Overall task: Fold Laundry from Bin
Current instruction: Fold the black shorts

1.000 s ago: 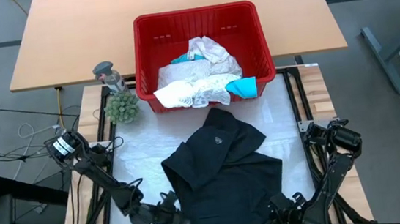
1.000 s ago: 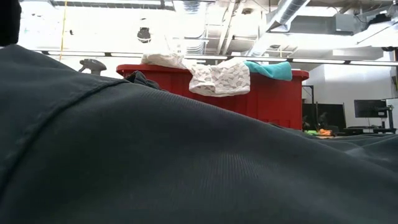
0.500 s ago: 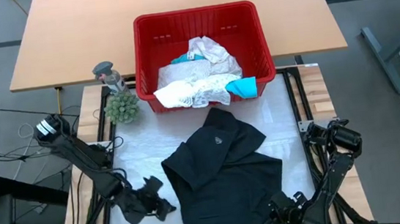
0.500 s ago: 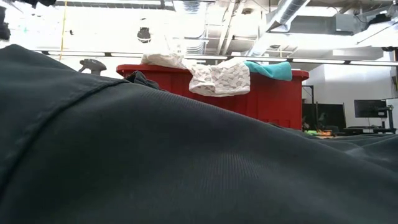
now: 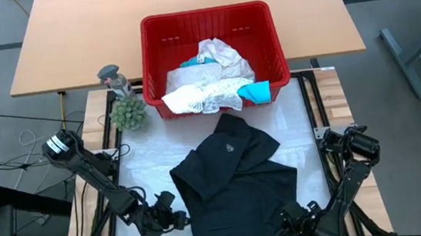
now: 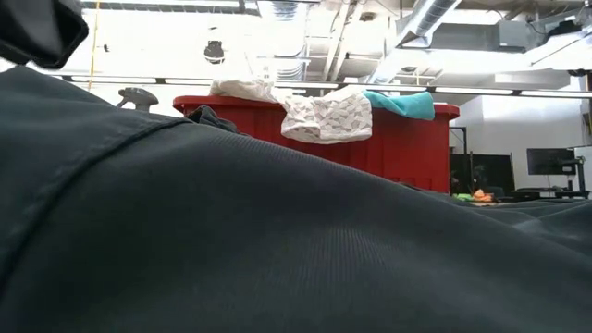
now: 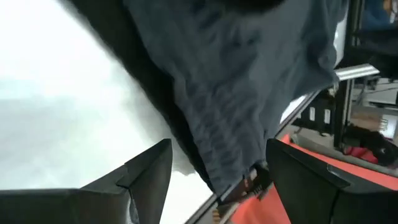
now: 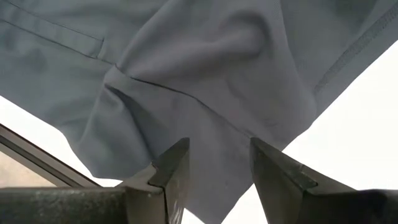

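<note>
A black garment [image 5: 236, 185] lies crumpled and partly spread on the white mat, and it fills the front of the low view [image 6: 277, 240]. The red bin [image 5: 209, 25] stands behind it. White lacy pieces [image 5: 207, 83] and a teal one [image 5: 254, 92] are piled in the bin and hang over its near rim. My left gripper [image 5: 175, 218] is open just left of the garment's near left edge. That edge [image 7: 205, 124] runs down between its fingers. My right gripper [image 5: 289, 230] is open low over the garment's near right corner [image 8: 217, 124].
A small green plant [image 5: 127, 112] and a spray bottle with a grey head [image 5: 114, 79] stand left of the bin. A wooden table [image 5: 79, 38] lies beyond it. Bare white mat [image 5: 146, 171] shows left of the garment. Black frame rails [image 5: 109, 155] run along both sides of the mat.
My left gripper has drawn away from the garment's near left corner toward the table's left edge and turned about. It has then come back a little toward the garment. The garment lies as it did, and my right gripper has kept still.
</note>
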